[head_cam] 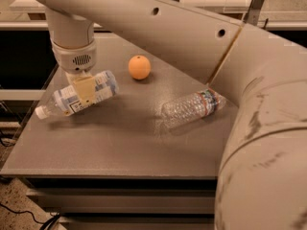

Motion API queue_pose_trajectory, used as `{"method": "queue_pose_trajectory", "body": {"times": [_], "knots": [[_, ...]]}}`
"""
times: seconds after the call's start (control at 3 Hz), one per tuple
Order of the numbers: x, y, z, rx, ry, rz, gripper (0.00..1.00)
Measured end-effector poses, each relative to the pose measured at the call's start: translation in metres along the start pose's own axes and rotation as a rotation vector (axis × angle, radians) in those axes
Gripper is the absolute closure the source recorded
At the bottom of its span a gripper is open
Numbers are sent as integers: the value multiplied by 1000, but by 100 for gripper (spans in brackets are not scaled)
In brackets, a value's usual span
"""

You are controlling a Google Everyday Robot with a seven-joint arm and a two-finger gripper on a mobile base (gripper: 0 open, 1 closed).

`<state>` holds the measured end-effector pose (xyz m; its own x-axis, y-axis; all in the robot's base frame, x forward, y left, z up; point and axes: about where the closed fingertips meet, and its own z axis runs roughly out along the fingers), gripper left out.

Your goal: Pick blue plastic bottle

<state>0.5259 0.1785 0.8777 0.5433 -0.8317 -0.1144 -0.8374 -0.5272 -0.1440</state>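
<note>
The blue plastic bottle [61,101] has a pale blue-and-white label and a white cap pointing left. It hangs tilted, cap end lower, a little above the grey table [120,150], with its shadow below it. My gripper [85,96] reaches down from the arm at the upper left and is shut on the bottle's middle. One tan finger [85,88] crosses the front of the label; the other finger is hidden behind the bottle.
An orange ball [139,67] sits on the table behind and to the right of the held bottle. A clear ribbed bottle [194,108] with a red-blue band lies on its side at the right. My arm spans the top and right.
</note>
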Motion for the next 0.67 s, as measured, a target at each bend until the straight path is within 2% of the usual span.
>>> {"method": "queue_pose_trajectory", "body": {"times": [0.33, 0.67], "knots": [[-8, -8, -28, 48, 2, -35, 100], [-15, -14, -51, 91, -3, -68, 100]]}}
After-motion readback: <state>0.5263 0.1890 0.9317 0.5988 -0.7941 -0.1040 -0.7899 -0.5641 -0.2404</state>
